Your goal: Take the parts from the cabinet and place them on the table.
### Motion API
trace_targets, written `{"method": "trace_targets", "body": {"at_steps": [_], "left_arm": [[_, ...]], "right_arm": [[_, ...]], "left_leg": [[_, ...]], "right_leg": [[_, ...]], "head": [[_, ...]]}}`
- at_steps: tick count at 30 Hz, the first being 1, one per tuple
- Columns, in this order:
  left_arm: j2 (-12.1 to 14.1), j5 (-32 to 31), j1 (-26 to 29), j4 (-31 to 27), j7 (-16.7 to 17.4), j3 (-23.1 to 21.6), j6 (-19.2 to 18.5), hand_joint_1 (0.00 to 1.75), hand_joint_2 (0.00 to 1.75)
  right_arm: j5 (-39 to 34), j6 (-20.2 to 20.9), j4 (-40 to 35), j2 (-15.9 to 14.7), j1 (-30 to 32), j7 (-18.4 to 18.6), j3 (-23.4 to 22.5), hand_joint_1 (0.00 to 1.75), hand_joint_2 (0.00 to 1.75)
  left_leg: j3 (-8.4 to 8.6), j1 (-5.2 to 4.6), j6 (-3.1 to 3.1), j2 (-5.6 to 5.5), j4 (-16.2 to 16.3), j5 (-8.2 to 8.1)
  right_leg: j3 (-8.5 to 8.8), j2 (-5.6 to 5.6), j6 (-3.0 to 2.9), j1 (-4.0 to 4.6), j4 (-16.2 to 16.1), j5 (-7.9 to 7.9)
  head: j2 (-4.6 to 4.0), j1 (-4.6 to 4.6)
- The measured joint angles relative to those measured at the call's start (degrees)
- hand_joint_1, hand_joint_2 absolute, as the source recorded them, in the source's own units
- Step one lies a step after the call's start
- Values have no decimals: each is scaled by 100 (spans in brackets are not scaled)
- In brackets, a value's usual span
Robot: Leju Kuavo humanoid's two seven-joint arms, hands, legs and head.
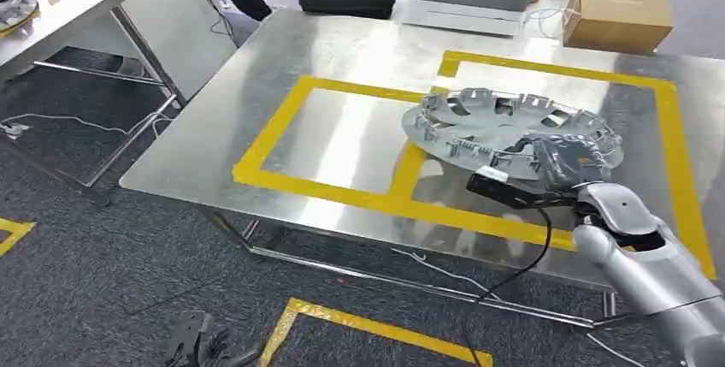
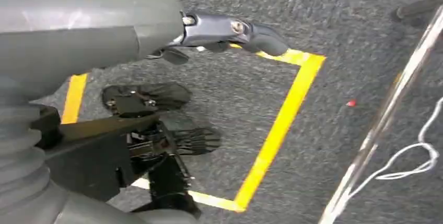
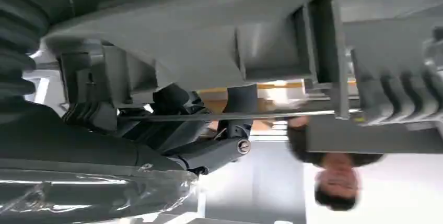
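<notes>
your right hand grips the silver part at its 5 o'clock rim, over the table; left hand hangs fingers apart, holding nothing.

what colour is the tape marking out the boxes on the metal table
Yellow tape on the silver table, clearest in the head view.

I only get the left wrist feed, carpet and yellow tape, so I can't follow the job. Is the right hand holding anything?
Observer: Yes, the right hand grips the rim of a round grey part.
Operator: Where is it?
Observer: Over the metal table, across the yellow tape dividing two marked boxes. It is tilted; I cannot tell whether it touches.
Operator: Anything else nearby?
Observer: A cardboard box by the table's far right corner.
</notes>
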Motion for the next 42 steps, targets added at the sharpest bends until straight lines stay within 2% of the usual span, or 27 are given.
{"method": "trace_targets", "body": {"at_steps": [1, 2, 3, 4, 5, 6, 8, 9, 10, 11, 12, 13, 14, 17, 18, 20, 21, 28, 42], "left_arm": [[0, 59, 4, 0, -2, 13, 39, 0, 175], [0, 87, 37, 0, -15, 37, 72, 0, 175], [0, 113, 85, 0, -31, 57, 81, 0, 175], [4, 116, 153, 0, -35, 81, 83, 0, 175], [11, 118, 205, 0, -37, 94, 87, 0, 175], [18, 127, 229, 0, -37, 112, 90, 0, 175], [22, 131, 221, 0, -39, 172, 92, 0, 175], [17, 137, 212, 0, -39, 184, 92, 0, 175], [15, 151, 197, 0, -42, 186, 94, 0, 175], [15, 159, 218, 0, -50, 203, 100, 0, 175], [7, 170, 252, 0, -61, 238, 126, 0, 175], [-2, 186, 284, 0, -81, 273, 142, 0, 175], [-9, 212, 302, 0, -92, 321, 172, 0, 175], [-13, 240, 315, 0, -149, 398, 183, 0, 175], [-18, 251, 324, 0, -151, 441, 186, 0, 175], [-17, 251, 346, 0, -157, 490, 184, 0, 175], [-17, 251, 348, -2, -162, 512, 186, 0, 175], [-20, 251, 348, -31, -166, 616, 184, 0, 175], [-20, 249, 347, -44, -168, 636, 183, 0, 175]], "right_arm": [[61, -230, -100, 48, 129, 455, -203, 175, 175], [76, -349, -197, 77, 316, 714, -453, 175, 175], [74, -388, -297, 109, 479, 844, -769, 175, 175], [70, -388, -343, 133, 608, 873, -1032, 175, 175], [72, -386, -371, 157, 677, 877, -1259, 175, 175], [78, -386, -387, 181, 713, 892, -1410, 175, 175], [115, -405, -458, 220, 782, 892, -1654, 175, 175], [138, -463, -525, 247, 852, 890, -1794, 175, 175], [144, -507, -586, 267, 948, 892, -1912, 175, 175], [140, -561, -706, 284, 1102, 892, -2105, 175, 175], [124, -650, -851, 314, 1250, 884, -2295, 175, 175], [122, -723, -960, 356, 1380, 864, -2444, 175, 175], [122, -786, -1096, 391, 1475, 849, -2589, 175, 175], [131, -897, -1568, 511, 1852, 774, -2897, 175, 175], [129, -907, -1704, 553, 1957, 740, -2948, 175, 175], [76, -895, -1926, 625, 2139, 676, -3011, 175, 175], [57, -891, -2026, 660, 2203, 661, -3031, 175, 175], [43, -867, -2356, 793, 2392, 641, -3134, 175, 175], [43, -863, -2446, 868, 2417, 634, -3162, 175, 175]], "left_leg": [[-282, 20, -33, 7, 415, -162], [-588, 39, -64, 13, 849, -406], [-821, 54, -89, 22, 1152, -564], [-945, 69, -105, 34, 1234, -538], [-940, 81, -113, 40, 1102, -368], [-839, 93, -115, 41, 779, -71], [-485, 109, -120, 43, -148, 607], [-397, 115, -107, 44, -458, 685], [-330, 97, -35, 36, -580, 513], [-343, 98, 12, 32, -558, 598], [-318, 112, 14, 29, -570, 614], [-313, 109, -12, 23, -570, 606], [-310, 102, -9, 16, -570, 604], [-304, 84, 55, 4, -569, 577], [-301, 79, 69, 4, -569, 572], [-301, 70, 85, 6, -565, 561], [-301, 66, 86, 8, -565, 561], [-286, 71, 86, 9, -566, 569], [-270, 75, 73, 12, -567, 576]], "right_leg": [[11, -16, -13, -2, -1, -35], [33, -50, -7, -3, -1, -74], [60, -78, 3, -4, -1, -114], [101, -90, 17, -11, 1, -151], [144, -91, 28, -18, 3, -184], [189, -86, 43, -32, 5, -211], [268, -56, 94, -62, 4, -264], [283, -46, 135, -54, 21, -290], [245, -28, 168, -40, 38, -307], [250, -35, 204, -38, 13, -330], [274, -42, 203, -37, 17, -364], [292, -40, 78, -34, 8, -354], [305, -40, 32, -34, 2, -351], [349, -54, 38, -39, -65, -346], [361, -55, 73, -40, -84, -338], [375, -52, 228, -57, -123, -333], [375, -48, 271, -62, -131, -327], [370, -46, 285, -58, -117, -324], [365, -42, 268, -53, -77, -336]], "head": [[0, 5], [0, -2], [-2, 7], [0, 7], [0, 5], [0, 7], [0, 0], [-2, -15], [0, -33], [0, 0], [0, -13], [0, 22], [0, 35], [0, 44], [0, 42], [-2, 42], [-2, 40], [-2, 37], [-2, 37]]}}
